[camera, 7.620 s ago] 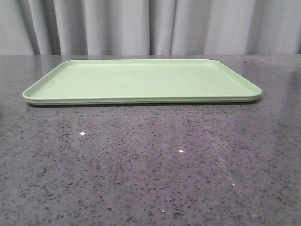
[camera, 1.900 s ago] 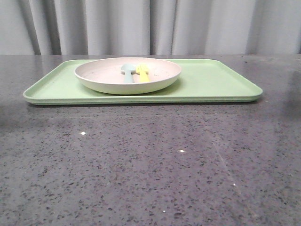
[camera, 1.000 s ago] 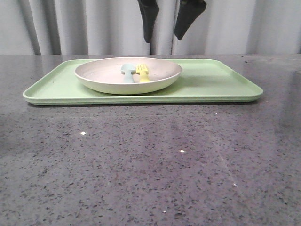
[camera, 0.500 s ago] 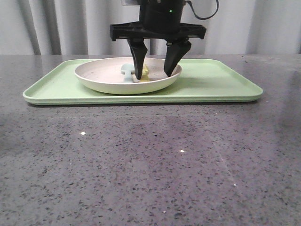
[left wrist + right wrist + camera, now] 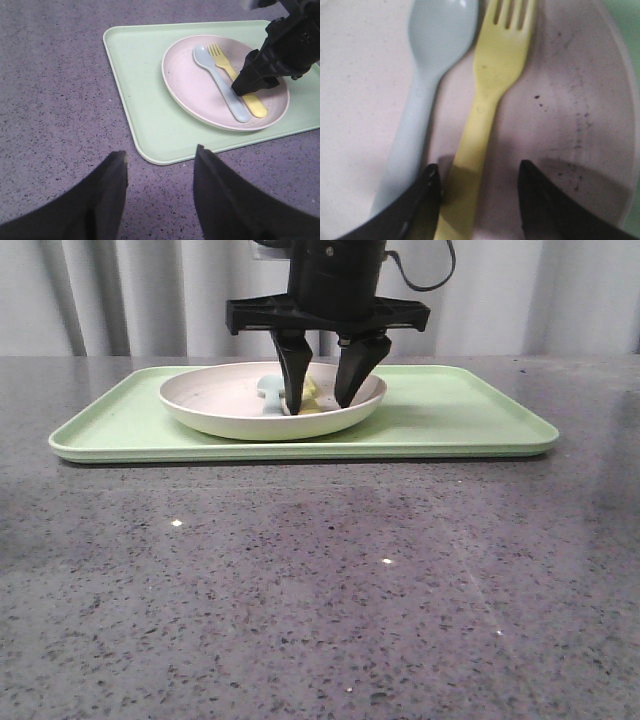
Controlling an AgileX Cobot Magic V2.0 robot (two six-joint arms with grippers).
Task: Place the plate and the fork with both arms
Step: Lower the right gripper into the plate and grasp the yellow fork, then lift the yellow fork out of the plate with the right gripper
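Your left gripper (image 5: 160, 192) hovers over the counter (image 5: 320, 590), fingers apart, empty. On the tray (image 5: 470, 420), the plate (image 5: 215, 400) carries spoon (image 5: 220, 82) and fork (image 5: 237, 82). Your right gripper (image 5: 320, 395) straddles the fork's handle, fingers spread.

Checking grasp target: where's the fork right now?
The fork lies flat in the plate on the green tray, just beside the blue spoon, its handle between the open right gripper fingers.
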